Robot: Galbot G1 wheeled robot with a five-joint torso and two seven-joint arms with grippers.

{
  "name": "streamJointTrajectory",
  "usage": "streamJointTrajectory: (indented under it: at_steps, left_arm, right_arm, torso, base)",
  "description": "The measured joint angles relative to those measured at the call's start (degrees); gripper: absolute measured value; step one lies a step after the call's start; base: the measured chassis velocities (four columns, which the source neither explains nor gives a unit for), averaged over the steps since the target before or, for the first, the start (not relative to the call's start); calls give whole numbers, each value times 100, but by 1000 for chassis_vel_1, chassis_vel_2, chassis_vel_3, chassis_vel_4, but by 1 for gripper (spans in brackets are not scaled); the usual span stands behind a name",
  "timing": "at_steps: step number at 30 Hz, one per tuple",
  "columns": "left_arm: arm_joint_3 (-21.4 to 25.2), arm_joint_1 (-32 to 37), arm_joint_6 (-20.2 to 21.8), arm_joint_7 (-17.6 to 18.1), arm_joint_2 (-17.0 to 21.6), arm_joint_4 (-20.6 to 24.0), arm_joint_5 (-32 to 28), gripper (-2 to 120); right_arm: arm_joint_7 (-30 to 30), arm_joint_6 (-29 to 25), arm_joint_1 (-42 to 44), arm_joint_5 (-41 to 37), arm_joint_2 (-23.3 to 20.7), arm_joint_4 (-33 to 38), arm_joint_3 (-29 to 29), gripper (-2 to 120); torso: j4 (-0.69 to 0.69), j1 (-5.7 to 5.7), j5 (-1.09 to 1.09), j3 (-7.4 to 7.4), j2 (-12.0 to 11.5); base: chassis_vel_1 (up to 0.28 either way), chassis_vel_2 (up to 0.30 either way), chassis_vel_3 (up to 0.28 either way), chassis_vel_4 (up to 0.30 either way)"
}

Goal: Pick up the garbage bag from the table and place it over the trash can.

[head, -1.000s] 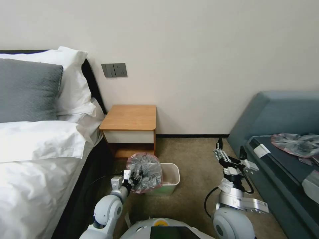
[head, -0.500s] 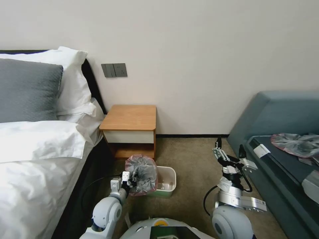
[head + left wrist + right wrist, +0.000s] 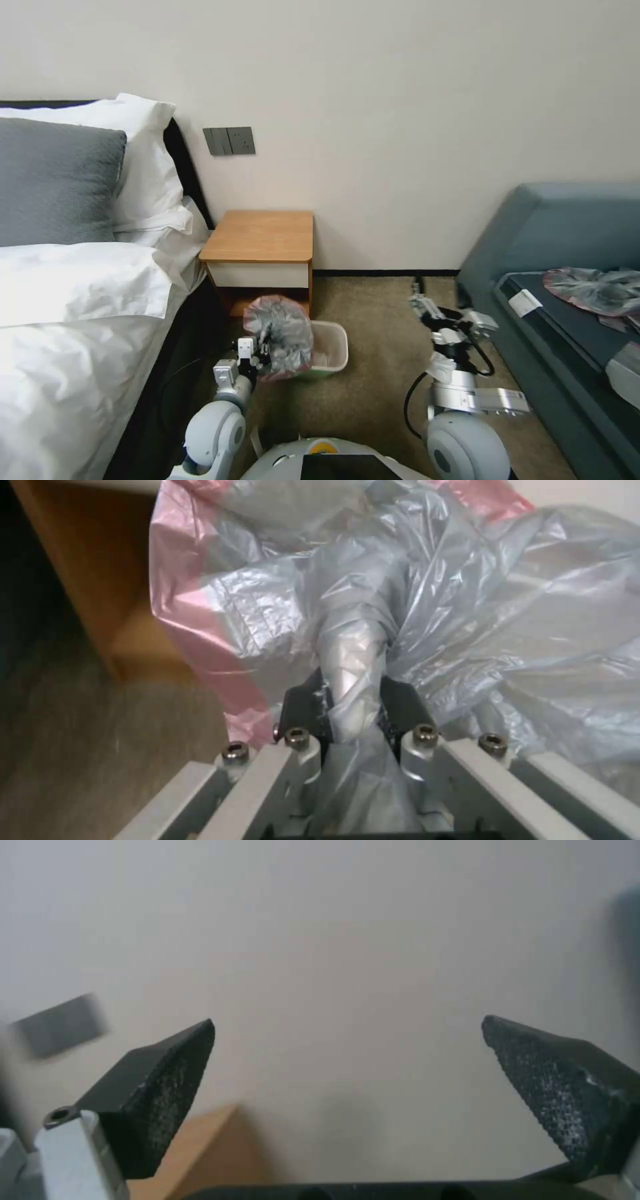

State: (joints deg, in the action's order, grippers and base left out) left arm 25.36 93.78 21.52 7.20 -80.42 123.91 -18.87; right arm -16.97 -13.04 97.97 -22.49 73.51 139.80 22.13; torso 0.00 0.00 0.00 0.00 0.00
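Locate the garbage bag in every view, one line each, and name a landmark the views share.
Head view: garbage bag bunched in the left gripper, over the trash can's left end.
Left wrist view: garbage bag pinched between the fingers.
Right wrist view: not in it.
Shared landmark: the table.

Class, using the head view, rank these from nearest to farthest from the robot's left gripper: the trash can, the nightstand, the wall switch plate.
1. Trash can, on the floor just right of the left gripper.
2. Nightstand, behind, against the wall.
3. Wall switch plate, high above the nightstand.
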Motion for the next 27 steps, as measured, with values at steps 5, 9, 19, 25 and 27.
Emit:
streamJointTrajectory:
  at_steps: [5,9,19,25,27]
  left_arm:
    - [124,37,-781,-71,23,2,-150,9]
    - [171,67,-1056,-131,57,1,-169,9]
    - [127,46,-1684,-518,163,-131,-227,9]
    - [132,31,-1858,-646,186,-225,-233,9]
    - [156,37,-1973,-770,186,-243,-243,9]
  right_arm:
    - [689,1082,-362,-1013,-428,172,-321,100]
    - [922,1679,-653,-1417,-654,187,-522,100]
    - [1340,2725,-1387,-2651,-1228,-137,-1133,100]
    - [1102,2798,-1567,-2851,-1186,-284,-1493,100]
    - [835,2929,-2007,-3034,-1052,-741,-1834,100]
  torso:
    - [1,0,0,0,0]
    - [1,0,0,0,0]
    - [0,0,0,0,0]
    - [-1,0,-1,0,0]
    - [0,0,0,0,0]
  base:
    - [0,0,0,0]
    - [0,0,0,0]
    - [0,0,0,0]
    - [0,0,0,0]
    - [0,0,0,0]
